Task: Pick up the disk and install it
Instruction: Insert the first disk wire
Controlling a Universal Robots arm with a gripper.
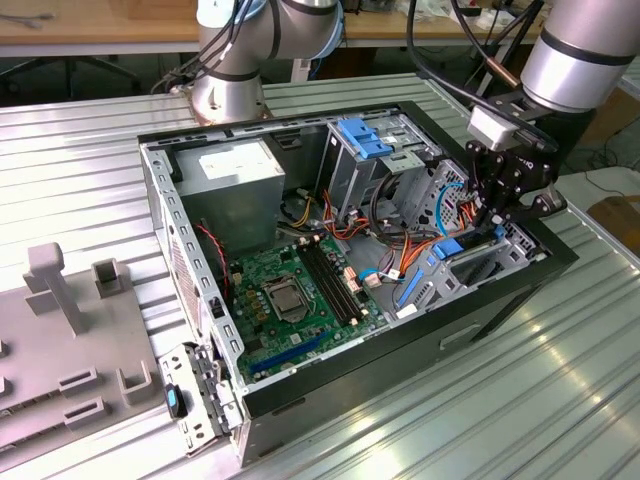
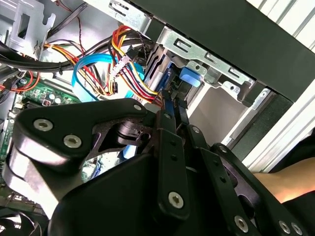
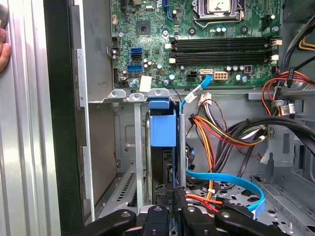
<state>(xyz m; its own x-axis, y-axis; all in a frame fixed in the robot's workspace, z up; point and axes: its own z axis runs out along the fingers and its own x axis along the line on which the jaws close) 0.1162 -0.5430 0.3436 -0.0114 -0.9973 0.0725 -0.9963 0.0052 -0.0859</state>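
Inspecting the open computer case (image 1: pixel 420 325), which is lying on its side on the ribbed metal surface (image 1: pixel 520 400), the record is showing the arm reaching down to the end of the case at the exterior view's right. The gripper (image 1: pixel 492 232) is sitting at the top of the metal drive bay (image 1: pixel 520 245) there, close to the black outer wall.

In both wrist views the disk (image 3: pixel 162 128) is standing on edge in that bay, between two upright metal guides, with its blue plastic rail facing the camera and its silver body (image 2: pixel 156 69) showing beside it. It is lying well down in the slot, just beside the bay's stamped metal tabs (image 3: pixel 120 93).

The fingers (image 2: pixel 170 142) are lying close together, side by side, and are pinching the near end of the disk; in the first wrist view the gripper (image 3: pixel 173 194) is meeting the disk's edge directly in line with the slot.

A bundle of orange, yellow and red cables (image 3: pixel 216 132) is running just beside the bay, and a flat blue cable (image 3: pixel 231 183) is looping past the gripper. The green motherboard (image 1: pixel 290 290) is occupying the middle of the case, and a grey power-supply box (image 1: pixel 235 175) is sitting at the far end. A second drive cage with a blue latch (image 1: pixel 365 135) is standing well apart from the gripper.

A person's hand (image 3: pixel 4 49) is resting on the surface at the case's outer wall.
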